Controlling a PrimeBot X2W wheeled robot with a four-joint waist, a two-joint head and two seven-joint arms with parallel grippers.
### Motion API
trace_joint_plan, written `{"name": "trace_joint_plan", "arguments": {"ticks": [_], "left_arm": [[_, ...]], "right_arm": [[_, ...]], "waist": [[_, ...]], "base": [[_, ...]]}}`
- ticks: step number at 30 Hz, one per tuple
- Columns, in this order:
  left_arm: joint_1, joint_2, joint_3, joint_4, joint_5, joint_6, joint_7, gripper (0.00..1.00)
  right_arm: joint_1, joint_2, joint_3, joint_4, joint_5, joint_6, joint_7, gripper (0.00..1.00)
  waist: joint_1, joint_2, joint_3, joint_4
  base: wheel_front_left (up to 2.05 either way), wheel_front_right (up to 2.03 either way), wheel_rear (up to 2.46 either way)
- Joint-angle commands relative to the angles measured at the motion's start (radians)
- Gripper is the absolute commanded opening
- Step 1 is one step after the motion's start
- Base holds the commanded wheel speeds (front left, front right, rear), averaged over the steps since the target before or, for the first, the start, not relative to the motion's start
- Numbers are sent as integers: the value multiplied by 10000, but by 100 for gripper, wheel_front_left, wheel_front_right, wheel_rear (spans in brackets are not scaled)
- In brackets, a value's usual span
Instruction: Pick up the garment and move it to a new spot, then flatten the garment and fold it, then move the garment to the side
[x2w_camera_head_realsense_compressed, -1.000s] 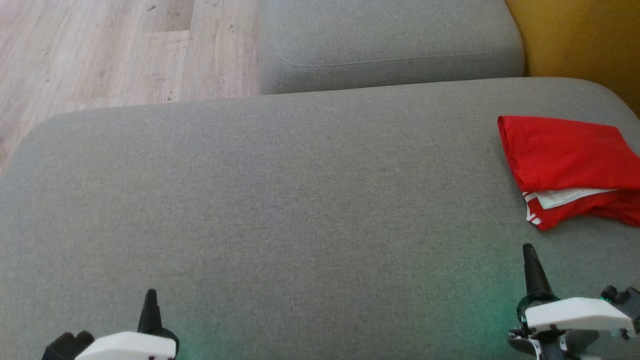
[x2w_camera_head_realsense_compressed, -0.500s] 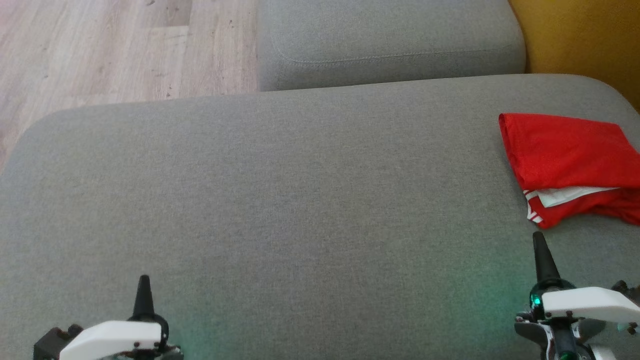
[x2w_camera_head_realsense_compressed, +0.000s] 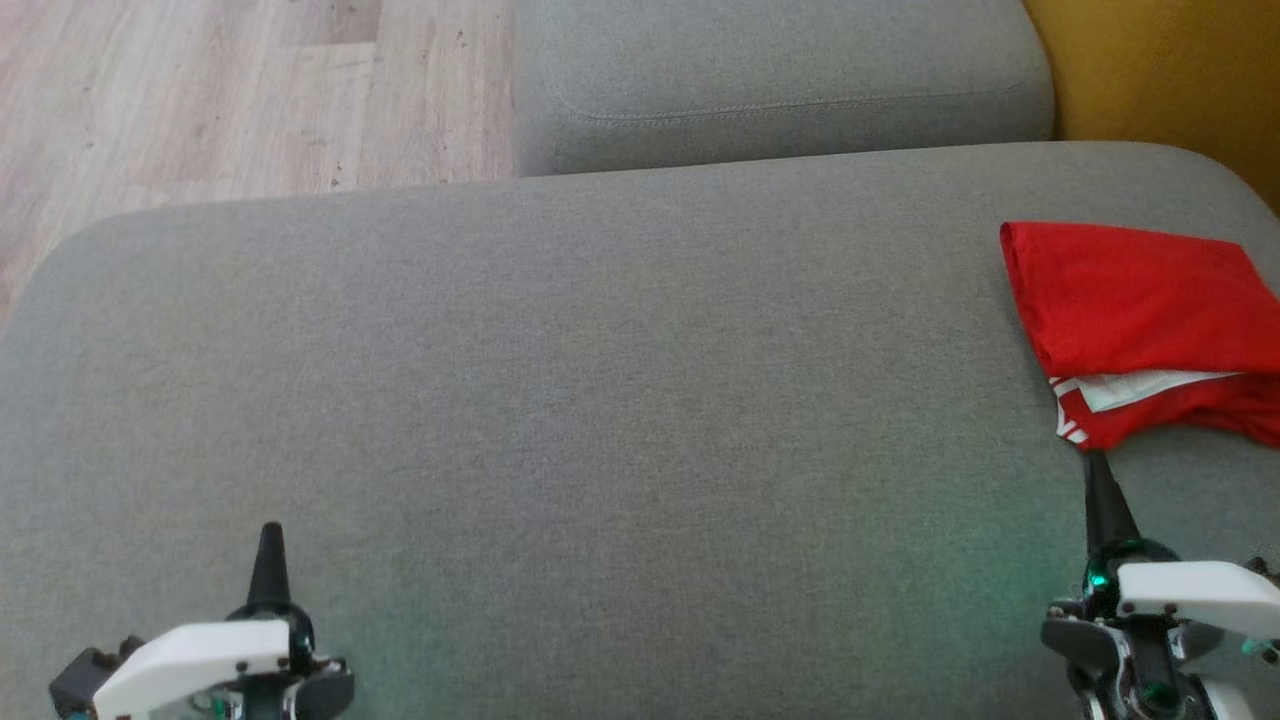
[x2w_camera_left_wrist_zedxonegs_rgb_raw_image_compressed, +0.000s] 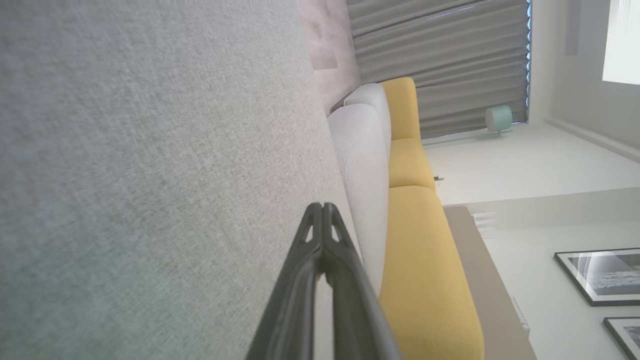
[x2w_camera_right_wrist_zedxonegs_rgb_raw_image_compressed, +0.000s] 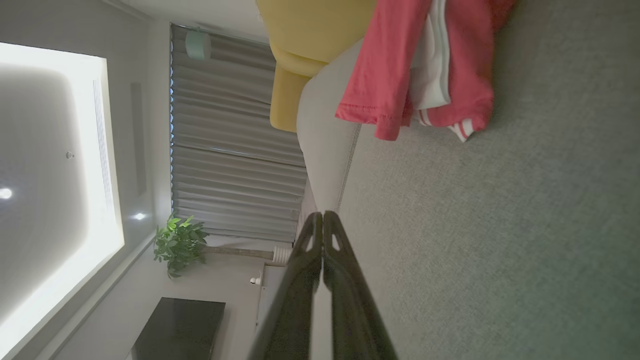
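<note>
The garment is red with white stripes, folded into a compact bundle at the right edge of the grey sofa seat; in the right wrist view the garment lies ahead near the seat's edge. My right gripper is shut and empty, its tip just short of the garment's near corner. At the lower left my left gripper is shut and empty, far from the garment, over bare cushion. Its closed fingers point along the seat.
A second grey cushion lies beyond the seat, with wooden floor at the upper left. A yellow sofa section borders the upper right. The seat's rounded left end drops to the floor.
The head camera has tilted slightly, so the scene shifted upward. Both grippers show further up the view, the right tip nearer the garment's near corner. The garment lies unchanged.
</note>
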Motion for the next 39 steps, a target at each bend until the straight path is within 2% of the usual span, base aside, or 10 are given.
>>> {"name": "trace_joint_plan", "arguments": {"ticks": [1, 20, 39], "left_arm": [[-587, -2, 460, -295, -227, -136, 98, 0], [-985, -398, 1387, -264, -1524, -766, 624, 0], [-995, -419, 1424, -264, -1532, -778, 650, 0]], "right_arm": [[-570, -208, 104, -370, 359, 59, 69, 0], [-892, -200, -216, -378, 2400, 69, 370, 0], [-904, -153, -289, -374, 2384, 69, 429, 0]], "waist": [[0, -1, 11, 1], [0, -1, 129, -1], [0, -1, 131, -1]], "base": [[0, 0, 0], [0, 0, 0], [0, 0, 0]]}}
